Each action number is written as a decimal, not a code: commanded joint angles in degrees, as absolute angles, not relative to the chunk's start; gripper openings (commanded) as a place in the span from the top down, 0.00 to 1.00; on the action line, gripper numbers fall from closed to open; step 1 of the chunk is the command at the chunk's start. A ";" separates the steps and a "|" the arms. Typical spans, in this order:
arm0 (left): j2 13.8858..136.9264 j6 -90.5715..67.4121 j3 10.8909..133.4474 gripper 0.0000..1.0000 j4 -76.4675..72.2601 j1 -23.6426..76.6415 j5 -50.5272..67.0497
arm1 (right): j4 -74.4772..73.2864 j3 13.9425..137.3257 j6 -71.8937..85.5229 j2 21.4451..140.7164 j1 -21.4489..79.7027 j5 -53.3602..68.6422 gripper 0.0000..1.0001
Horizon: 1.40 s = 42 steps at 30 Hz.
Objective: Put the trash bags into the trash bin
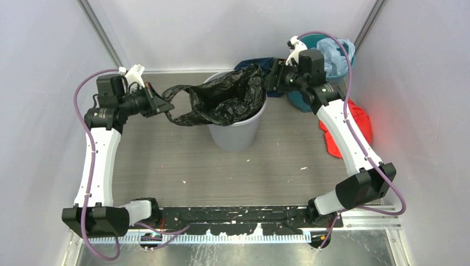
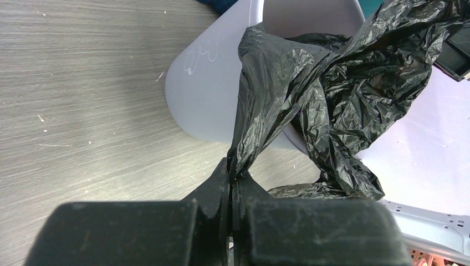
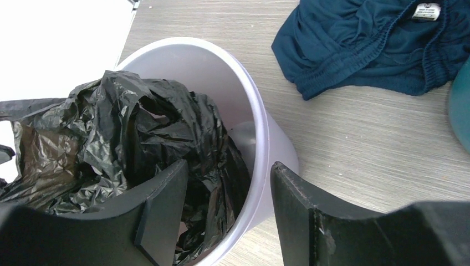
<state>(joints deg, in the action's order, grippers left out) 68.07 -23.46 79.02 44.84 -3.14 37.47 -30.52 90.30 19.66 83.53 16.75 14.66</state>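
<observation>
The black crinkly trash bag [image 1: 227, 97] lies half in the light grey trash bin [image 1: 235, 136] at mid-table, and a twisted tail stretches left over the rim. My left gripper [image 1: 166, 108] is shut on that tail, left of the bin and above the table. In the left wrist view the plastic [image 2: 332, 83] runs from the bin [image 2: 210, 83] into the closed left gripper [image 2: 233, 172]. My right gripper [image 3: 228, 164] is open over the bin's rim [image 3: 260, 127]. One finger hangs over the bag [image 3: 127, 127] inside, the other outside, with nothing held.
A teal bin [image 1: 302, 100] holding a pale blue bag [image 1: 338, 55] stands at the back right, beside my right arm. A red cloth [image 1: 354, 130] lies in front of it. Navy shorts [image 3: 377, 44] lie behind the grey bin. Walls enclose the table on three sides.
</observation>
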 commanded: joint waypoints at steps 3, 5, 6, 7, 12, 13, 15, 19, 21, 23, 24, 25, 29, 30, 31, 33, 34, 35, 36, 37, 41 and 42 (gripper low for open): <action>68.03 -22.92 79.45 1.00 42.98 -3.61 37.96 | -28.59 89.96 19.26 82.32 16.61 18.19 0.38; 68.11 -22.85 79.45 1.00 42.98 -3.60 37.84 | -29.32 90.01 19.01 82.29 16.63 18.11 0.38; 68.14 -22.79 79.46 1.00 42.98 -3.60 37.81 | -29.72 90.00 18.90 82.36 16.61 18.11 0.37; 68.21 -22.77 79.44 1.00 42.97 -3.60 37.73 | -29.98 90.06 18.83 82.35 16.66 18.03 0.37; 68.29 -22.85 78.94 1.00 42.61 -3.60 37.79 | -31.25 90.37 18.42 82.62 16.90 17.99 0.41; 68.29 -22.92 78.98 1.00 42.55 -3.60 37.79 | -31.43 90.54 18.41 82.62 17.07 18.08 0.43; 68.38 -23.02 79.07 1.00 42.38 -3.61 37.95 | -32.03 91.05 18.10 82.91 17.41 18.18 0.46; 68.47 -23.12 79.36 1.00 42.37 -3.61 38.10 | -33.87 93.07 17.27 84.06 18.43 17.83 0.51; 68.47 -23.04 79.33 1.00 42.42 -3.60 38.12 | -35.50 94.36 16.31 84.79 19.46 16.42 0.51; 68.40 -22.94 79.26 1.00 42.45 -3.60 38.13 | -37.61 95.97 15.03 85.75 20.83 13.73 0.54; 68.38 -22.92 79.13 1.00 42.37 -3.60 38.08 | -38.57 96.78 14.43 86.26 21.47 12.12 0.56; 68.30 -22.94 79.07 1.00 42.33 -3.60 38.09 | -39.41 97.40 13.99 86.69 21.94 10.85 0.59; 68.29 -23.03 78.77 1.00 42.04 -3.60 38.23 | -40.60 98.67 13.69 87.22 22.62 7.61 0.72; 68.29 -23.07 78.75 1.00 42.03 -3.60 38.24 | -40.60 98.73 13.76 87.03 22.68 7.11 0.74; 68.29 -23.11 78.81 1.00 42.00 -3.60 38.28 | -40.65 98.89 13.76 86.70 22.90 6.34 0.75; 68.37 -23.12 78.84 1.00 41.93 -3.60 38.27 | -40.74 99.32 13.56 86.11 23.34 5.27 0.79; 68.38 -23.12 78.96 1.00 41.92 -3.60 38.36 | -40.82 99.65 13.54 85.80 23.43 4.72 0.81; 68.46 -23.26 79.07 1.00 41.88 -3.60 38.42 | -40.97 100.05 13.49 85.48 23.51 4.04 0.83; 68.47 -23.41 79.16 1.00 41.80 -3.61 38.53 | -41.18 100.46 13.45 85.18 23.58 3.54 0.83; 68.47 -23.75 79.26 1.00 41.58 -3.60 38.64 | -41.26 100.79 13.58 84.72 23.65 2.80 0.84; 68.60 -25.12 80.03 1.00 40.56 -3.61 39.08 | -40.86 101.25 13.95 81.90 23.78 0.21 0.87; 68.76 -25.30 80.39 1.00 40.38 -3.64 39.11 | -40.68 101.32 14.05 81.01 23.83 -1.93 0.88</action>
